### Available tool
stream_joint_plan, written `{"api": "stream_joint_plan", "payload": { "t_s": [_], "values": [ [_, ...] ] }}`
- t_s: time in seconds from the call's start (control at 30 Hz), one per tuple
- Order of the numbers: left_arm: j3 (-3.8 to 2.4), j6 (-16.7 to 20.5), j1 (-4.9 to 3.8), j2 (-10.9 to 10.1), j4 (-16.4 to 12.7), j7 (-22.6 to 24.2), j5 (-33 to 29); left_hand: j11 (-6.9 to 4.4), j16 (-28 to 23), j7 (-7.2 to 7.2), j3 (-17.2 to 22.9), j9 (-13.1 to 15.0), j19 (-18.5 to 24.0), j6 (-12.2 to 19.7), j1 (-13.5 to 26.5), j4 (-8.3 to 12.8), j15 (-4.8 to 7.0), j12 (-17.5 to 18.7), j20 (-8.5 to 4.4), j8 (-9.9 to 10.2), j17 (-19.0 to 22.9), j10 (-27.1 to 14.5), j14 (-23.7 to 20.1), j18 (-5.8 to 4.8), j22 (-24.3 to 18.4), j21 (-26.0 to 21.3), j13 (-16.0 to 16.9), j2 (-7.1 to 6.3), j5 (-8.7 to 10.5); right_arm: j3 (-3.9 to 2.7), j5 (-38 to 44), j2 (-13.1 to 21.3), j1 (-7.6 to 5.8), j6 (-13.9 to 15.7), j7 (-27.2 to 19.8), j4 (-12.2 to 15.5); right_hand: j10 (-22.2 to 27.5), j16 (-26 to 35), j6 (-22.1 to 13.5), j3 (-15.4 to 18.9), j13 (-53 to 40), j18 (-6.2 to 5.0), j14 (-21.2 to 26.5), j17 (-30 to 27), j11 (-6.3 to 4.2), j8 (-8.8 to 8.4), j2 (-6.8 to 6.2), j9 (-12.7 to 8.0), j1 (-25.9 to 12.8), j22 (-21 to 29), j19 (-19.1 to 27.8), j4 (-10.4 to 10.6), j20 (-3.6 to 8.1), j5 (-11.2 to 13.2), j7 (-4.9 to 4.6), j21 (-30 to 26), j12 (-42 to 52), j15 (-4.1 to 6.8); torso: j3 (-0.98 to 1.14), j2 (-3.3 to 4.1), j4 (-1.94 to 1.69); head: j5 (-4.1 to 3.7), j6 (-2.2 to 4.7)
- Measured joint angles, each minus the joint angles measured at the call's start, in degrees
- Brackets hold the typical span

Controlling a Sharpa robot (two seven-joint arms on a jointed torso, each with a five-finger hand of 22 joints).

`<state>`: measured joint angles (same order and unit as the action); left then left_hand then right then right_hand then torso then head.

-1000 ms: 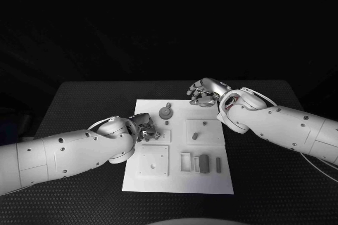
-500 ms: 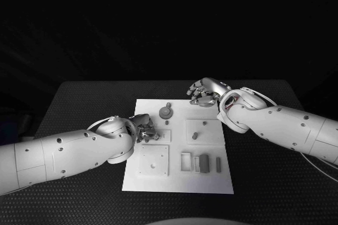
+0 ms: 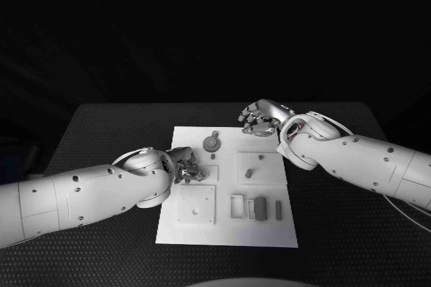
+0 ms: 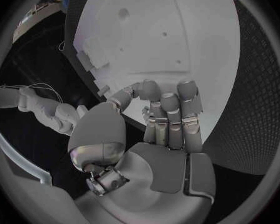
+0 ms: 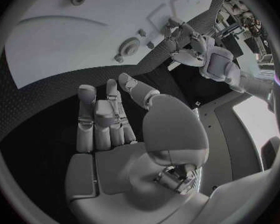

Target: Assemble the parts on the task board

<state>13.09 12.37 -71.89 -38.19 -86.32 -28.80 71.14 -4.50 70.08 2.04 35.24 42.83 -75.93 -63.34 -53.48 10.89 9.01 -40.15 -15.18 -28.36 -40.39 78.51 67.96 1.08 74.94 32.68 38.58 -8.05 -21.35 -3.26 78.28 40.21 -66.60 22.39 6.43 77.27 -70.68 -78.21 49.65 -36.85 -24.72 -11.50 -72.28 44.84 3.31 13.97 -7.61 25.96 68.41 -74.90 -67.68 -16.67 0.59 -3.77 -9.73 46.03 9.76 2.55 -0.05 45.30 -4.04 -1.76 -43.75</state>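
No visible shift versus a second ago. Left silver hand [image 3: 184, 164] parked over white task board [image 3: 225, 231] left edge, fingers curled, hold unclear. Right silver hand [image 3: 262, 119] curled at far edge, apparently empty. Small grey parts [image 3: 260, 208] still loose; assembly stalled.

— Could you tell whether the left hand [image 3: 182, 164] held anything?
— No. In the head view its fingers [image 3: 190, 170] curled over the task board [image 3: 227, 228], and whatever lay under them was hidden.
— And from the wrist?
— The board just beyond the fingers was in plain view; nothing could be made out between the fingertips.
— The right hand [image 3: 262, 120]?
— Its fingers [image 3: 254, 126] sat at the board's far corner, and the spot beneath them was hidden. The small parts [image 3: 260, 208] included short round pegs.
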Motion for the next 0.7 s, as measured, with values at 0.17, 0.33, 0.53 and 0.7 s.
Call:
{"api": "stream_joint_plan", "payload": {
  "t_s": [0.17, 0.33, 0.53, 0.7],
  "values": [
    [0.00, -0.1, 0.00, 0.0, 0.0, 0.0, 0.0, 0.00, 0.0, 0.00, 0.0, 0.0, 0.1, 0.0, -0.2, 0.0, -0.21, 0.0, -0.08, 0.0, 0.1, 0.0, -0.2, 0.00, 0.0, 0.0, 0.0, -0.19, 0.01, 0.00, 0.0, 0.0, 0.00, 0.0, 0.0, 0.0, -0.2, 0.0, -0.1, 0.0, 0.0, 0.00, 0.0, 0.0, 0.17, 0.00, 0.00, 0.0, 0.0, 0.0, 0.0, 0.0, 0.00, 0.0, 0.09, 0.0, 0.0, 0.00, 0.01, 0.00, 0.01, 0.00, 0.05],
    [0.02, -0.1, 0.05, -0.2, -0.2, 0.0, -0.7, 0.00, 0.2, 0.00, 0.0, 0.0, 0.1, 0.0, -0.2, 0.0, -0.21, 0.0, -0.07, -0.1, 0.1, 0.0, -0.2, -0.01, 0.0, 0.0, -0.1, -0.19, 0.03, 0.00, 0.0, 0.0, 0.03, 0.0, 0.0, 0.0, -0.2, 0.0, -0.1, 0.0, 0.0, 0.00, 0.0, 0.0, 0.17, 0.00, 0.00, 0.0, 0.0, 0.0, 0.0, 0.0, -0.01, 0.0, 0.10, 0.0, 0.0, -0.01, 0.08, 0.02, 0.02, 0.00, 0.09],
    [-0.21, 0.3, 0.18, -0.8, -0.6, 0.0, -3.1, 0.00, 0.2, 0.00, 0.0, -0.1, 0.1, 0.0, -0.2, 0.0, -0.20, 0.0, -0.07, -0.1, 0.3, 0.0, -0.2, 0.00, 0.0, 0.0, -0.2, -0.19, 0.55, 0.00, -0.1, -0.1, 0.14, 0.0, 0.0, -0.2, -0.2, 0.0, -0.1, 0.0, 0.0, 0.00, 0.0, 0.0, 0.16, 0.00, 0.00, 0.0, 0.0, 0.0, 0.0, 0.0, -0.02, 0.0, 0.11, 0.0, 0.0, -0.04, 0.08, 0.04, 0.04, -0.09, 0.17],
    [-0.30, 1.5, 0.30, -1.4, -0.8, 0.0, -6.3, 0.01, 0.2, 0.00, 0.0, -0.2, 0.1, 0.0, -0.4, 0.0, -0.20, 0.0, -0.06, -0.1, 0.3, 0.0, -0.2, -0.01, 0.0, 0.0, -0.2, -0.08, 0.57, 0.00, -0.1, -0.1, 0.17, 0.0, -0.1, -0.2, -0.2, 0.0, 0.0, 0.0, 0.0, 0.00, -0.1, 0.0, 0.16, 0.00, 0.00, 0.0, 0.0, 0.0, 0.0, 0.0, -0.02, 0.0, 0.06, 0.0, 0.0, -0.10, 0.08, 0.03, 0.03, -0.20, 0.26]
  ]
}}
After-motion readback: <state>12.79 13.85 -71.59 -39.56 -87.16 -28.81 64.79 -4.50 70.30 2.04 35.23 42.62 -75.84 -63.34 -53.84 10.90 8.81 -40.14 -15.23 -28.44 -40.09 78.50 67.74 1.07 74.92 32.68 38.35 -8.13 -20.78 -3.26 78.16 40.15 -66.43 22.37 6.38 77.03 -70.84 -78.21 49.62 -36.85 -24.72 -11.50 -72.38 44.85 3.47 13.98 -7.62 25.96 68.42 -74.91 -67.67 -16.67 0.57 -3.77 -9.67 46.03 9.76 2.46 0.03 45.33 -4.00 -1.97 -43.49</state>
